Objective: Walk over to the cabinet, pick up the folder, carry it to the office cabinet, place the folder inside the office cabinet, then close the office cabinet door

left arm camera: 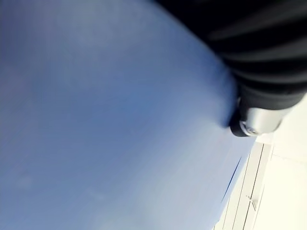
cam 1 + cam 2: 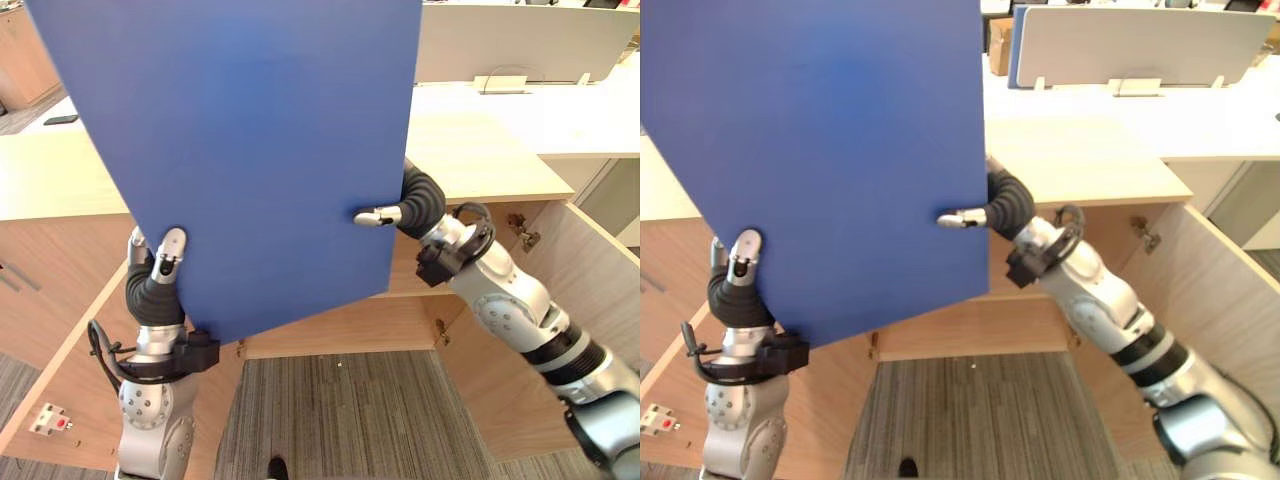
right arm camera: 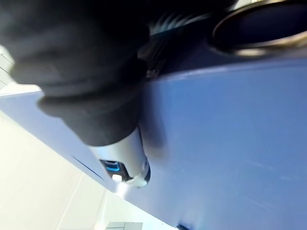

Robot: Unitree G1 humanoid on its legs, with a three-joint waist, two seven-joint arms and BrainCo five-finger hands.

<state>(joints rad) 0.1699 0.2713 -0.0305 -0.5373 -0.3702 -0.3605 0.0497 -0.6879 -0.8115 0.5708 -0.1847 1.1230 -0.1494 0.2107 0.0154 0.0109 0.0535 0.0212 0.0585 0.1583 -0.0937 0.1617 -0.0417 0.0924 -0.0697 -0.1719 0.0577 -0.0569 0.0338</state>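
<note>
You had the left robot hand (image 2: 163,258) clamped and right robot hand (image 2: 383,214) closing on edges of the tilted blue folder (image 2: 250,150)

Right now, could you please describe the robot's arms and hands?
The left arm and right arm are silver-grey with rounded joints and black bands. The left hand and right hand each show a dark ribbed cover and a silver, dark-tipped thumb.

Head stereo pair looks down and forward, folder (image 2: 250,150) close up front; both eyes share it, the counter (image 2: 480,160) and the cabinet (image 2: 335,325) below. Left wrist cam looks along the left robot hand (image 1: 256,122), right along the right robot hand (image 3: 122,153), both hard against the folder
</note>
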